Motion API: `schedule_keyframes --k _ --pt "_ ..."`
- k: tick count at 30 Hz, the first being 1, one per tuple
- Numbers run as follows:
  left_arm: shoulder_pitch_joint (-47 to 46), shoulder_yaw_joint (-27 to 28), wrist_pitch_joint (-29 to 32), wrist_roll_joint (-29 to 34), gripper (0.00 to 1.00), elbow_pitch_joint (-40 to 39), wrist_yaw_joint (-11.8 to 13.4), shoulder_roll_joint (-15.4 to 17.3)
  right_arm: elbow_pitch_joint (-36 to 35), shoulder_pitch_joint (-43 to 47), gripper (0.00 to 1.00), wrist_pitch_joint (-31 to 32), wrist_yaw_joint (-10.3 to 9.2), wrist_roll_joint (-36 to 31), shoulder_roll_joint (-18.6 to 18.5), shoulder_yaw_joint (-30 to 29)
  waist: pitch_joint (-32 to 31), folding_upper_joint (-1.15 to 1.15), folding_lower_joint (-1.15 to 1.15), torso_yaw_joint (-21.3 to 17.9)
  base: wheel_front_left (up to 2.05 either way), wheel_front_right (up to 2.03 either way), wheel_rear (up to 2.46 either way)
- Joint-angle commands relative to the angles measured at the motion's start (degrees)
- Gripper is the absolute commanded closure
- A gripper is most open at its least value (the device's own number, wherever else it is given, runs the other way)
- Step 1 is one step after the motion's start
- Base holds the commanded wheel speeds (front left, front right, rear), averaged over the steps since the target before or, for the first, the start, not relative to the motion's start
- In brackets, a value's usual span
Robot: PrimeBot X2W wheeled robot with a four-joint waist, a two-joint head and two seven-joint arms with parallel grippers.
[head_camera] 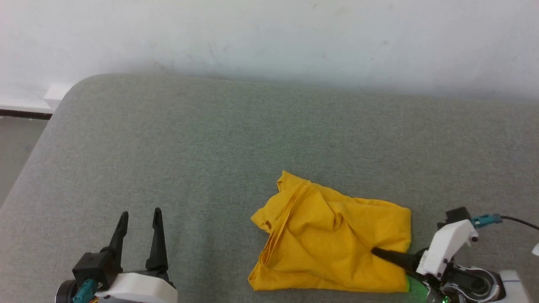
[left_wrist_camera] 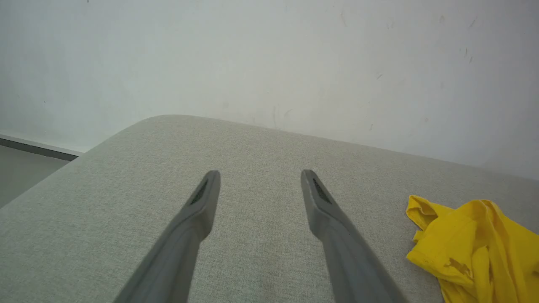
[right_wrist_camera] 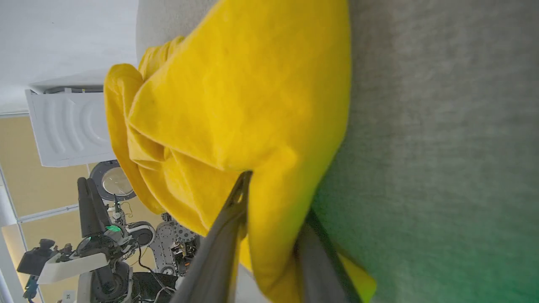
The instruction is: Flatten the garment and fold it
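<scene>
Left gripper [head_camera: 140, 212] hovering wide open above grey cushion [head_camera: 189, 147]. Right gripper [right_wrist_camera: 276, 192] straddling garment [head_camera: 332, 244] corner; closure not discernible.

Grey fabric cushion [head_camera: 210, 139] beneath left claw [head_camera: 141, 212], rounded corner ahead-left of it. White scuffed wall [head_camera: 269, 33] beyond claw. Dark skirting strip [head_camera: 21, 112], pale floor [head_camera: 17, 147] further left.

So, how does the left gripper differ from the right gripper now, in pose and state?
The left gripper is open, fingers spread; the right gripper has the garment between its fingers, though a firm pinch cannot be confirmed. The left points away over the bare grey cushion, apart from the garment; the right lies sideways across its corner. Both have long dark fingers.
</scene>
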Motion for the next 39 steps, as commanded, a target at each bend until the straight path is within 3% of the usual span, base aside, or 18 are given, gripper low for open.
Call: schedule_keyframes --k 1,5,12,18,23,27,32,39 --pt "-1.14 0.14 -0.27 0.73 0.00 0.20 -0.53 -0.24 0.26 0.02 1.00 -0.60 -0.10 -1.08 -0.06 1.46 -0.25 0.00 0.00 -0.06 0.00 0.00 0.00" --pt "-0.49 0.49 -0.27 1.29 0.00 0.26 -0.69 -0.34 -5.56 0.42 1.00 -4.69 -0.10 -5.96 -4.19 8.92 -1.29 0.00 0.00 -1.67 0.00 0.00 0.00" --pt "0.67 0.70 -0.27 1.73 0.00 -0.53 -0.89 -0.64 -18.26 -0.33 1.00 -13.67 -0.10 -22.34 -17.94 25.63 -1.71 0.00 0.00 -8.74 0.00 0.00 0.00" --pt "-1.15 0.38 -0.27 2.14 0.00 -1.81 -1.66 -0.76 -21.67 -4.33 1.00 -15.98 -0.10 -29.37 -25.97 29.85 2.08 0.00 0.00 -17.62 0.00 0.00 0.00" --pt "-5.06 -0.87 -0.27 3.95 0.00 -4.46 -2.47 0.55 -18.27 -8.16 1.00 -17.94 -0.10 -30.30 -29.17 27.24 8.80 0.00 0.00 -24.04 0.00 0.00 0.00" --pt "-9.41 -2.34 0.21 5.32 0.00 -6.70 -3.26 2.51 -12.53 -11.13 1.00 -22.26 -0.10 -31.58 -30.22 23.24 15.40 0.00 0.00 -26.98 0.00 0.00 0.00" --pt "-15.21 -5.11 2.38 6.71 0.00 -9.55 -4.29 4.74 -3.71 -15.47 1.00 -29.57 -0.10 -34.01 -30.16 17.17 22.12 0.00 0.00 -27.89 0.00 0.00 0.00" --pt "-20.47 -8.45 4.10 7.42 0.00 -12.23 -5.06 6.66 8.61 -22.27 1.00 -42.73 -0.10 -38.30 -26.72 7.32 27.31 0.00 0.00 -26.61 0.00 0.00 0.00"
